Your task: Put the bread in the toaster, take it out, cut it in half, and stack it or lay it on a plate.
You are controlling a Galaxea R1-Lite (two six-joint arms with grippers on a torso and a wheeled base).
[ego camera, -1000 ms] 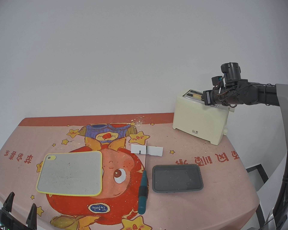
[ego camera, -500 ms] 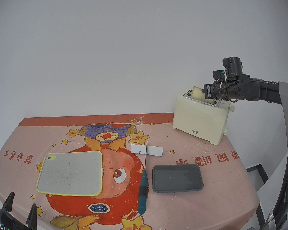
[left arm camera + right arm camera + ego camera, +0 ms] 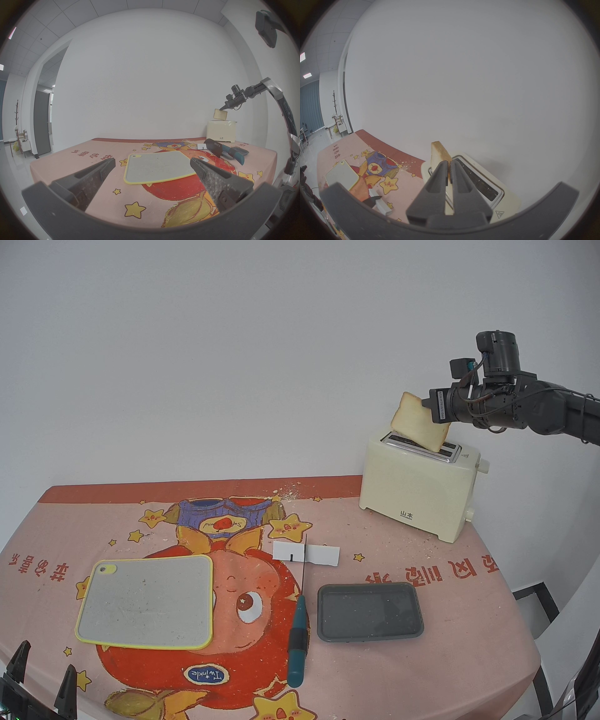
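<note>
A slice of toasted bread [image 3: 417, 421] hangs tilted just above the slots of the cream toaster [image 3: 420, 490] at the table's back right. My right gripper [image 3: 437, 410] is shut on the slice's upper edge; in the right wrist view the bread [image 3: 439, 154] sticks out between its two fingers [image 3: 437, 181]. My left gripper [image 3: 151, 170] stands open low at the front left of the table, holding nothing. A grey cutting board with a yellow rim [image 3: 147, 601] lies at the left. The teal-handled knife [image 3: 298, 640] lies beside the dark grey plate [image 3: 369, 611].
A white slotted stand holds the knife's blade upright in the middle of the table. Crumbs are scattered near the toaster and the back edge. The cloth-covered table ends close to the right of the toaster and plate.
My right gripper has risen and pulled the bread up out of the toaster slot, so that the slice now hangs above it. The left arm has not moved.
</note>
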